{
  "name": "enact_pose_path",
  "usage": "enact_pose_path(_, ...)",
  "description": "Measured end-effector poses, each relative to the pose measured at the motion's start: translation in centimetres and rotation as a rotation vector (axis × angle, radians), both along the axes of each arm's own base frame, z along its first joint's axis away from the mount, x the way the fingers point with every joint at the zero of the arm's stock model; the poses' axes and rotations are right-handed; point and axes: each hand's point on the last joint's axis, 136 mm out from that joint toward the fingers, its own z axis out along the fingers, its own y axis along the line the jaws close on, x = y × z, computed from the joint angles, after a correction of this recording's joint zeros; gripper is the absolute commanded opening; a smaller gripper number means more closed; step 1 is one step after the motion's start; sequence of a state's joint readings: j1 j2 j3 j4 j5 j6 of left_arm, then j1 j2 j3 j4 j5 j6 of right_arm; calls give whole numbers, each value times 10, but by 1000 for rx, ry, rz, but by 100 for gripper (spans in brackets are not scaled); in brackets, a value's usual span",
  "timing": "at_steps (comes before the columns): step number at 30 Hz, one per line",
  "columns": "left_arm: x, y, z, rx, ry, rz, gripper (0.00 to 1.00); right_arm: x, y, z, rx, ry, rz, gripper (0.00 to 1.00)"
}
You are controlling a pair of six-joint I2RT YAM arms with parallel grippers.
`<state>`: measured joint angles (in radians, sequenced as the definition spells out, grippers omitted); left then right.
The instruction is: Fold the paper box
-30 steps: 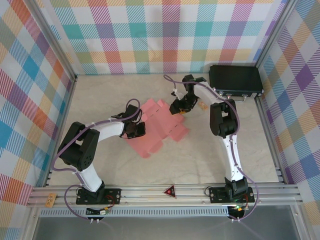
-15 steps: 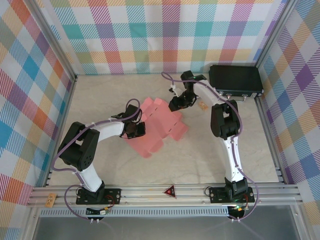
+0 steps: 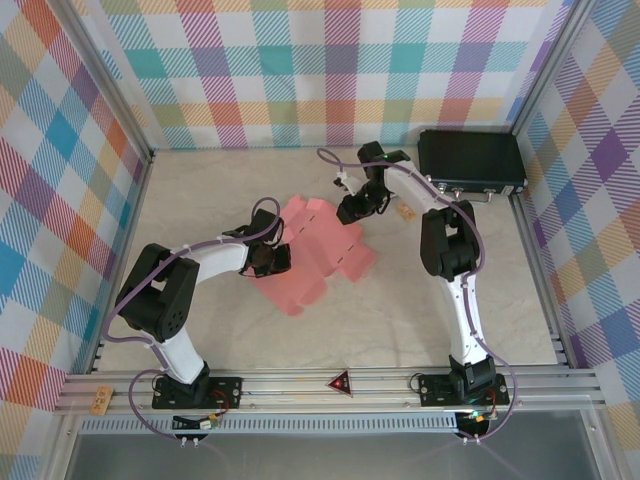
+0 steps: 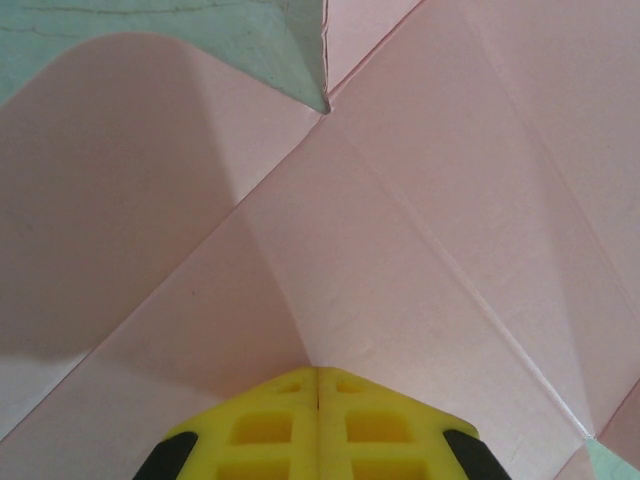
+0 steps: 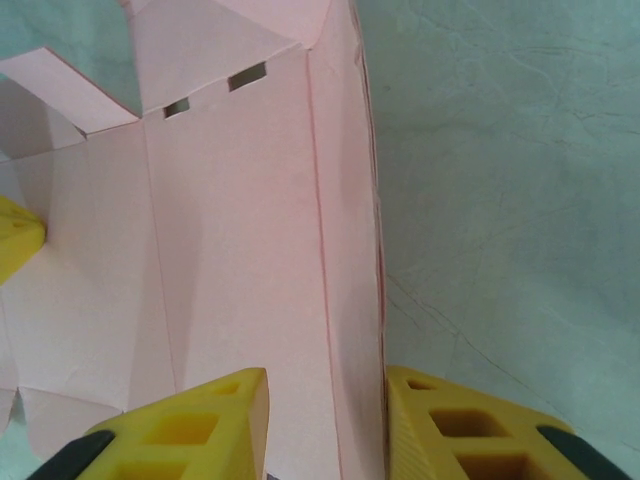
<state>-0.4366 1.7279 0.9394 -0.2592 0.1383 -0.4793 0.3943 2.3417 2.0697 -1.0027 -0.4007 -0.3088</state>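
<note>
Left hand (image 4: pixel 318 375) clenched shut, tips down on the paper box (image 3: pixel 322 252). It's a pink die-cut sheet, mostly flat, mid-desk between the two arms. Right hand (image 5: pixel 325 385) parted, fingers astride one raised flap at the sheet's far-right edge. Its right finger sits against the flap and the other stands off. Black hard case (image 3: pixel 470 160) is lid down in the far-right corner, well apart. Desk (image 3: pixel 400 300) pale, marbled. Plaid walls (image 3: pixel 300 70) on three sides.
</note>
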Motion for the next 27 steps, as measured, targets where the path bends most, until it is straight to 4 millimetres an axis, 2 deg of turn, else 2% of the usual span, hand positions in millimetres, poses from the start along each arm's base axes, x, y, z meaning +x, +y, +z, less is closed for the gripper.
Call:
enact_pose_path(6,0,0,0,0,0,-1,0,-3,5,13,10,-37,33,35)
enact_pose_path(19,0,0,0,0,0,-1,0,-7,7,13,14,-40,68,33)
enact_pose_path(27,0,0,0,0,0,-1,0,-9,8,13,12,-44,85,26)
